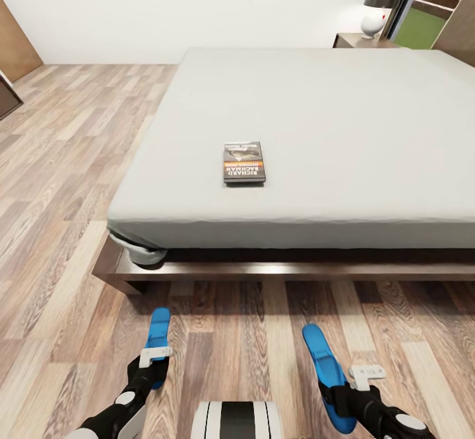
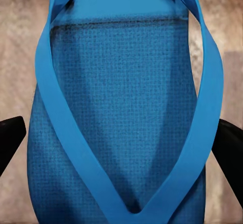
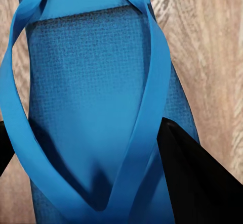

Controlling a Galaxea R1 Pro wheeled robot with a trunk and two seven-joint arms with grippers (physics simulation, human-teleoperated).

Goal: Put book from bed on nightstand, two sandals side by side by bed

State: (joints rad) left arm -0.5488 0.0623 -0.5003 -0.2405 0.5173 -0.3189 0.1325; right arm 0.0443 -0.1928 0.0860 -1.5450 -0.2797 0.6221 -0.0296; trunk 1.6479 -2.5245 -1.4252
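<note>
The book (image 1: 244, 162) lies flat on the pale mattress of the bed (image 1: 343, 129), near its foot edge. Both blue sandals are off the bed, low over the wood floor in front of the bed frame. My left gripper (image 1: 150, 365) is shut on the left sandal (image 1: 158, 337); in the left wrist view the sandal (image 2: 121, 97) sits between the black fingers (image 2: 10, 140). My right gripper (image 1: 342, 394) is shut on the right sandal (image 1: 322, 360), whose straps and sole (image 3: 91, 92) show close up, with a finger (image 3: 195, 178) against its edge. A nightstand (image 1: 353, 41) stands beyond the bed's far right corner.
A lamp with a white base and dark shade (image 1: 380, 3) stands on the nightstand. The dark bed frame (image 1: 218, 269) juts out just ahead of the sandals. Open plank floor (image 1: 59, 162) stretches left of the bed. A brown door or panel (image 1: 14, 39) is at far left.
</note>
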